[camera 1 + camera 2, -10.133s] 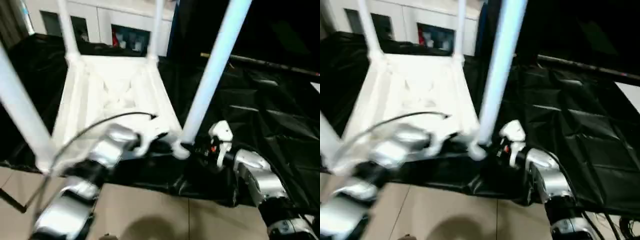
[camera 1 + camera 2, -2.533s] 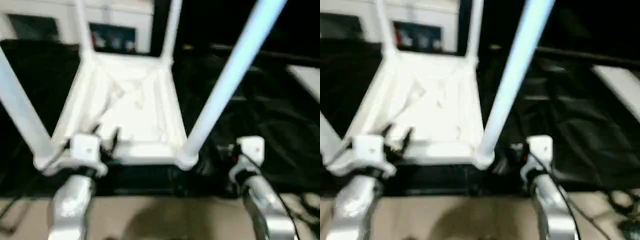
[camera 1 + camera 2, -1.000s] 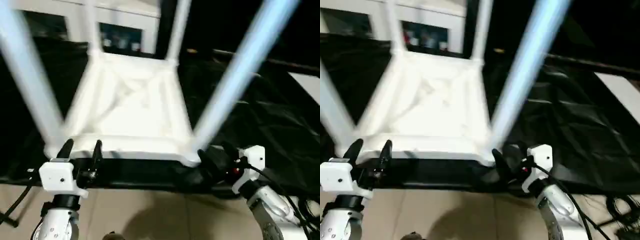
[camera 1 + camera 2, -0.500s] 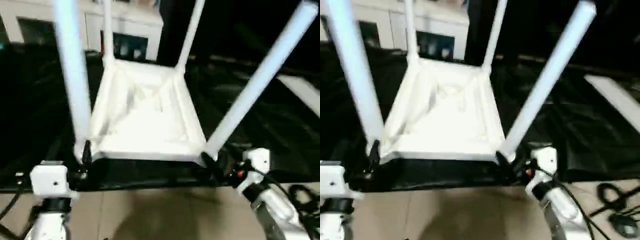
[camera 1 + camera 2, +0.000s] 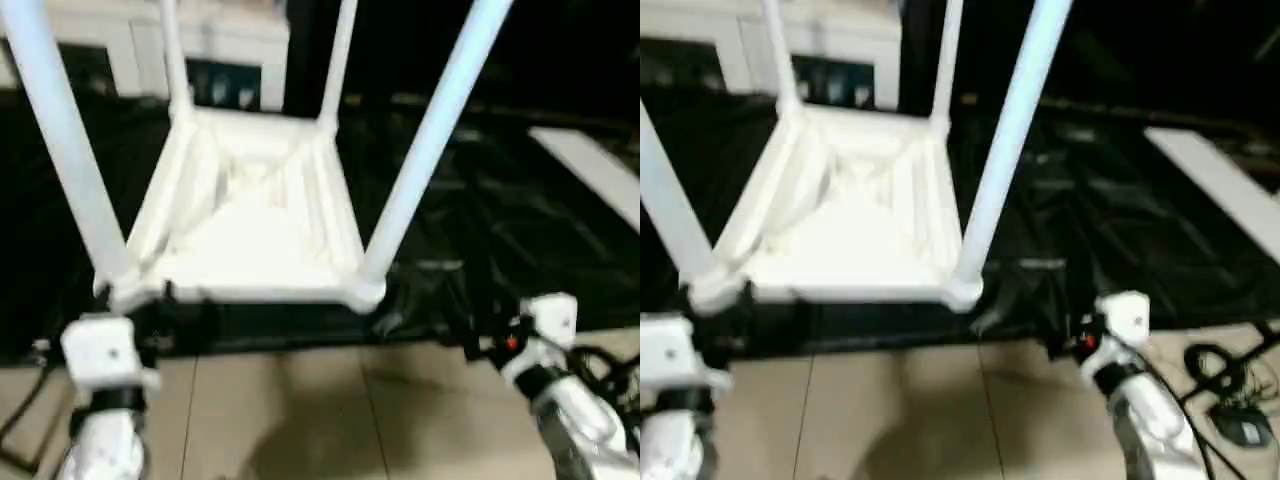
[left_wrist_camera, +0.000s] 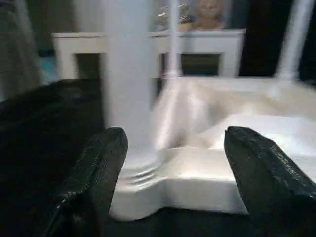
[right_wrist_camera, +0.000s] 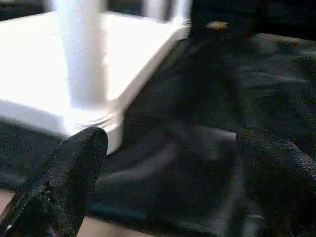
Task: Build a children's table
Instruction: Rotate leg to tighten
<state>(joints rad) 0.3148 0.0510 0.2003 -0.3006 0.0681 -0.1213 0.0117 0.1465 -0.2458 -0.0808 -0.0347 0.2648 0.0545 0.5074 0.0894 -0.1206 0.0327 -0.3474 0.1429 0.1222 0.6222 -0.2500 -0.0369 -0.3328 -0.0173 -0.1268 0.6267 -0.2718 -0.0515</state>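
Note:
The children's table stands upside down on the black cloth: its white ribbed tabletop (image 5: 250,240) lies flat with all legs rising from the corner sockets. The near left leg (image 5: 70,150) and near right leg (image 5: 425,140) stand closest to me. My left gripper (image 6: 173,163) is open just in front of the near left corner socket (image 6: 136,192), and its fingers (image 6: 98,177) touch nothing. My right gripper (image 7: 173,163) is open over the cloth, to the right of the near right corner (image 7: 98,118) and apart from it. In the left eye view the right gripper (image 5: 468,322) is low at the table's front edge.
The black-draped work table (image 5: 520,220) carries the set, and its front edge runs just before my wrists. Tan floor (image 5: 300,420) lies below. A white cabinet (image 5: 220,40) stands behind, a white board (image 5: 590,170) lies at the right, and cables (image 5: 1230,390) trail on the floor.
The view has shifted. My right gripper has drawn back to the right, away from the near right corner. The left gripper stays by the near left corner. Both have opened.

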